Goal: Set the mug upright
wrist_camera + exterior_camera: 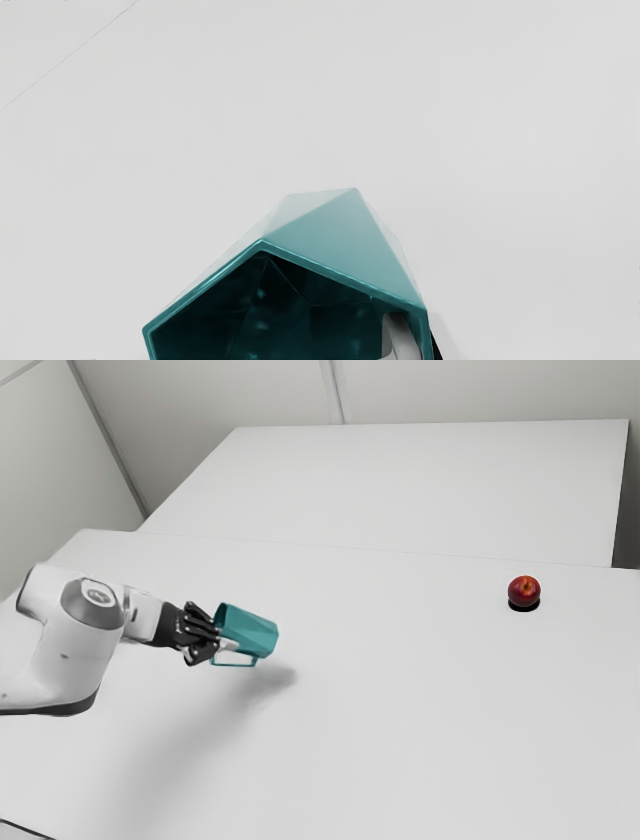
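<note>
In the exterior view the black gripper [222, 644] is shut on the teal mug [250, 631], at the wall by its open end. The faceted mug lies tilted on its side, raised over the table, its mouth facing the hand and its handle [236, 664] hanging below. In the wrist view the mug [340, 240] shows its dark inside, with a pale fingertip [406, 340] within the rim and a black sliver of the other finger outside, the gripper [424, 345] pinching the wall between them.
A red apple [524, 591] sits on the white table [420, 700], far off toward the exterior view's right. A second white surface [420, 480] adjoins the table's far edge, with pale walls behind it.
</note>
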Robot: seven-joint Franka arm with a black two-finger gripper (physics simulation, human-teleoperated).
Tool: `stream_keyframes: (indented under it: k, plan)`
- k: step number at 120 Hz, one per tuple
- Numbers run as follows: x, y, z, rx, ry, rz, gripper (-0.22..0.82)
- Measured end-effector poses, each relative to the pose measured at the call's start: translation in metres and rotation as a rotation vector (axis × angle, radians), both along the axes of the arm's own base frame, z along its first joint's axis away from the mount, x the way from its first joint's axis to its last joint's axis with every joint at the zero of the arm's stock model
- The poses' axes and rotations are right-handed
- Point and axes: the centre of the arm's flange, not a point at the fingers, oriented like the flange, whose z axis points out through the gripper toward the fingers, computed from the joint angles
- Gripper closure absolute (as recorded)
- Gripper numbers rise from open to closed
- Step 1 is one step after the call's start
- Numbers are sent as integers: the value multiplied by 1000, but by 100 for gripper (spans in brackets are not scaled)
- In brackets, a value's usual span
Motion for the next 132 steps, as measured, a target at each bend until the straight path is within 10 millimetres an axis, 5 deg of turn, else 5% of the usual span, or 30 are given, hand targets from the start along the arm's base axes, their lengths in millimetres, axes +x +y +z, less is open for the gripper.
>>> stream_keyframes:
  k: [33, 88, 132]
  plan:
    - [-17, 19, 45, 309, 142, -22, 79]
    - [-22, 19, 32, 349, 384, 362, 79]
    - [11, 0, 19, 283, 469, 579, 79]
